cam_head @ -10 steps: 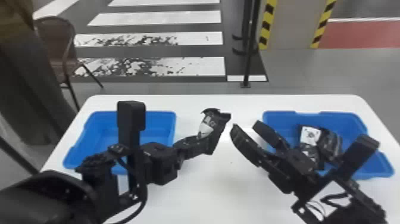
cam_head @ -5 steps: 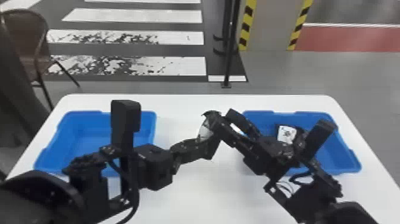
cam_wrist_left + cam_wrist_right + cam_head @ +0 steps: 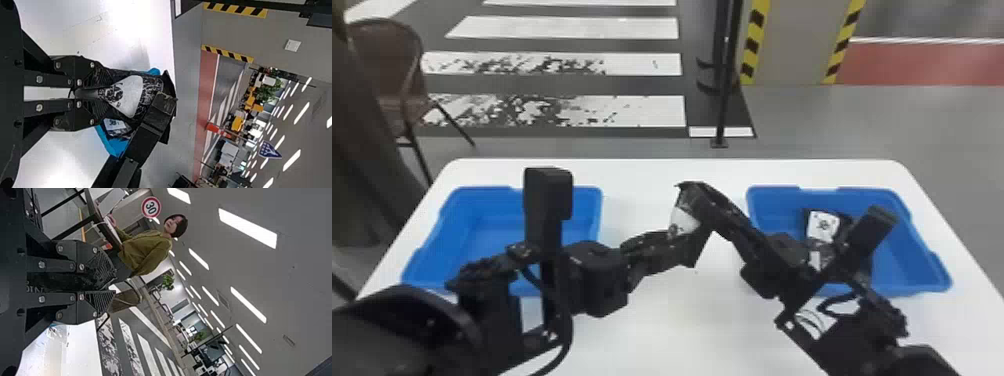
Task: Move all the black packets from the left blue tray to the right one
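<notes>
You've got both hands on the one black pkt (image 3: 682,223), up over the white table (image 3: 712,320) btwn the two trays. Your L gripper (image 3: 672,247) is closed down on it, tips nearly meeting, just a thin bit of pkt pinched btwn the pads; the rest, incl. the white patch, sticks out past the tips. Your R gripper (image 3: 704,195) comes at it from the other side, fingers drawn in w/ only a narrow gap, & that gap is filled by the dark pkt, which runs well back btwn them. In the L wrist view the R fingers lie across the pkt's far end. The R blue tray (image 3: 922,250) has at least one more black pkt w/ a white label (image 3: 824,225), partly behind your R arm; can't tell the exact no. The L blue tray (image 3: 482,215) sits behind your L arm.
</notes>
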Robot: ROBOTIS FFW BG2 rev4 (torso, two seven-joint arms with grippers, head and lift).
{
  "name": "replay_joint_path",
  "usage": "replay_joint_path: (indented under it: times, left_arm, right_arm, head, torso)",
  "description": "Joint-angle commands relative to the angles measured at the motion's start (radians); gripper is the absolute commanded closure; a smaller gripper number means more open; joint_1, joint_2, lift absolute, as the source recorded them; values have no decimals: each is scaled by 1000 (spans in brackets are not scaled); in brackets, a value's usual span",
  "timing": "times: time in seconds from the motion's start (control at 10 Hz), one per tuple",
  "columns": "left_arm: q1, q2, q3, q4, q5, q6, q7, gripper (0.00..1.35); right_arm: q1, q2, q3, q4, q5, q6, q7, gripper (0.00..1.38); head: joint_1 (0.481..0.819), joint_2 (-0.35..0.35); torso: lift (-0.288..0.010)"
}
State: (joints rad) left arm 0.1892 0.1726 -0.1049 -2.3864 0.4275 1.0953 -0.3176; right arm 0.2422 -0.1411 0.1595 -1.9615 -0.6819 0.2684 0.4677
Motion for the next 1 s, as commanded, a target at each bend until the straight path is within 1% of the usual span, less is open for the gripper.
replay_joint_path:
  times: [0.0, 0.1, 0.2, 0.3, 0.5, 0.6, 0.7, 0.8, 0.9]
  left_arm:
    - [10, -5, 15, 7, 11, -25, 2, 601]
    - [24, -10, 31, 7, 11, -42, 0, 340]
    - [51, -18, 59, 7, 21, -79, -1, 262]
    - [88, -30, 93, 7, 25, -128, -3, 243]
    - [169, -51, 167, 0, 37, -249, -11, 243]
    - [218, -70, 217, -3, 51, -303, -11, 243]
    - [257, -88, 266, -3, 67, -317, -14, 243]
    - [289, -99, 300, -8, 71, -317, -18, 243]
    - [307, -102, 318, -8, 77, -317, -23, 243]
  right_arm:
    - [-2, 0, -2, 7, -20, -13, -1, 1276]
    - [-9, 0, -22, 14, -16, -21, -1, 1276]
    - [-24, 0, -54, 34, -6, -30, -4, 1276]
    - [-43, 0, -98, 58, 20, -40, -9, 1276]
    - [-75, 0, -225, 124, 104, -48, -23, 1276]
    - [-102, -2, -287, 176, 153, -45, -24, 1276]
    - [-127, -8, -339, 237, 185, -45, -24, 1276]
    - [-154, -26, -347, 294, 189, -35, -24, 1274]
    - [-176, -49, -347, 336, 203, -6, -24, 1268]
  head:
    - [695, 2]
    - [695, 3]
    - [695, 1]
    - [695, -7]
    - [695, -31]
    - [695, -60]
    - [695, -84]
    - [695, -106]
    - [695, -112]
  torso:
    - [-140]
    - [-140]
    - [-140]
    - [-140]
    - [-140]
    - [-140]
    - [-140]
    - [-140]
    - [-140]
